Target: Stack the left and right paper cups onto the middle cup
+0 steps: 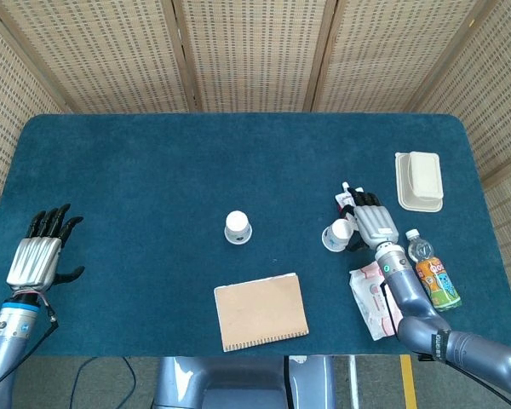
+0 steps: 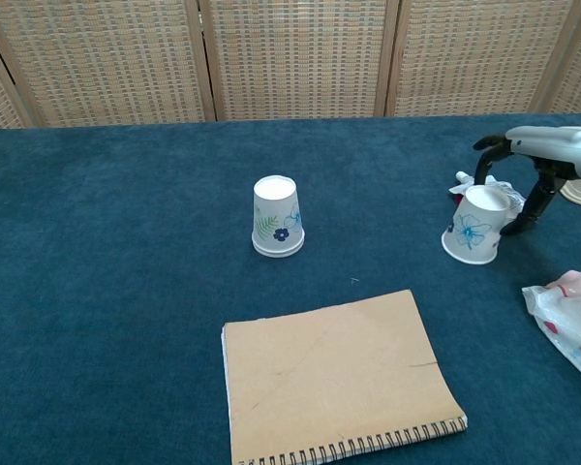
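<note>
Right hand is beside the right paper cup, fingers apart around it, not gripping; left hand idle, spread. Next: close, lift, carry to middle cup.

Each robot hand, left and right, has a ribbed silver back and black fingers; silver-grey forearms follow, with a blue wrist band and thin black cable at the left

Blue table bears cups, notebook, wipes.
</note>
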Tool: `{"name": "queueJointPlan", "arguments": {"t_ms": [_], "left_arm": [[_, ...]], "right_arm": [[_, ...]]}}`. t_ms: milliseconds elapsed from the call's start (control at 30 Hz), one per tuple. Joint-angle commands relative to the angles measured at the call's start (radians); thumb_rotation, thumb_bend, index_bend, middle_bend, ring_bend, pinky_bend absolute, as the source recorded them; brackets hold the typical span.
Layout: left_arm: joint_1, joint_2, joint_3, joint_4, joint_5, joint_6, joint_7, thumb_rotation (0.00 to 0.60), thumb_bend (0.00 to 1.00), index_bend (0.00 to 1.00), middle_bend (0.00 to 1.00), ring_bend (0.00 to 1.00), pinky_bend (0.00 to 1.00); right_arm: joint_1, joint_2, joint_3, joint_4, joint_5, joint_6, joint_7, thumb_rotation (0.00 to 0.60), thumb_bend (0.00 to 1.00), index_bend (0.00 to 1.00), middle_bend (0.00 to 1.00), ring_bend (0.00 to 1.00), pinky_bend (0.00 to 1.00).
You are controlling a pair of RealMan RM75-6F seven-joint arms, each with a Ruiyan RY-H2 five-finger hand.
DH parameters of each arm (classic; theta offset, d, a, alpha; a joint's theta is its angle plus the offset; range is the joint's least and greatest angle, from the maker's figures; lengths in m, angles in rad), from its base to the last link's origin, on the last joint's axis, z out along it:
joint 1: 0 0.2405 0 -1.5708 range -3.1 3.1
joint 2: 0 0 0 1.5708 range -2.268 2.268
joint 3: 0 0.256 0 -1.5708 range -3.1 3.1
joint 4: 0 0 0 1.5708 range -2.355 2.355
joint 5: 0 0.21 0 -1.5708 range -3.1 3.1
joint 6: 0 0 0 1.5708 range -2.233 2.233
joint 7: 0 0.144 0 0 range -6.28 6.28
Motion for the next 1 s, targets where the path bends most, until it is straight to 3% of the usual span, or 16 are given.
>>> {"name": "queueJointPlan", "arguments": {"t_ms": [33,300,633,1000], "left_arm": [[0.002,0.000,-0.004,0.002,0.001,-0.005,0.000,0.600,0.22,0.17,0.00,0.00,0.00],[0.012,-0.001,-0.018,0.005,0.008,-0.014,-0.002,0.600,0.22,0.16,0.00,0.00,0.00],[0.024,0.004,-0.034,0.000,0.016,-0.023,-0.011,0.600,0.22,0.16,0.00,0.00,0.00],[0.033,0.026,-0.046,0.009,0.024,-0.054,-0.073,0.600,0.22,0.16,0.00,0.00,0.00]], "right_arm": [[0.004,-0.008,-0.003,0.011,-0.004,0.001,0.009,0.600,0.12,0.48,0.08,0.00,0.09],[0.003,0.010,0.009,-0.032,-0.045,0.044,0.036,0.600,0.13,0.53,0.11,0.00,0.11],[0.024,0.109,0.077,-0.275,-0.105,0.121,0.047,0.600,0.13,0.54,0.12,0.00,0.14],[0.144,0.006,0.105,-0.290,0.001,0.133,-0.089,0.600,0.13,0.54,0.12,0.00,0.14]]}}
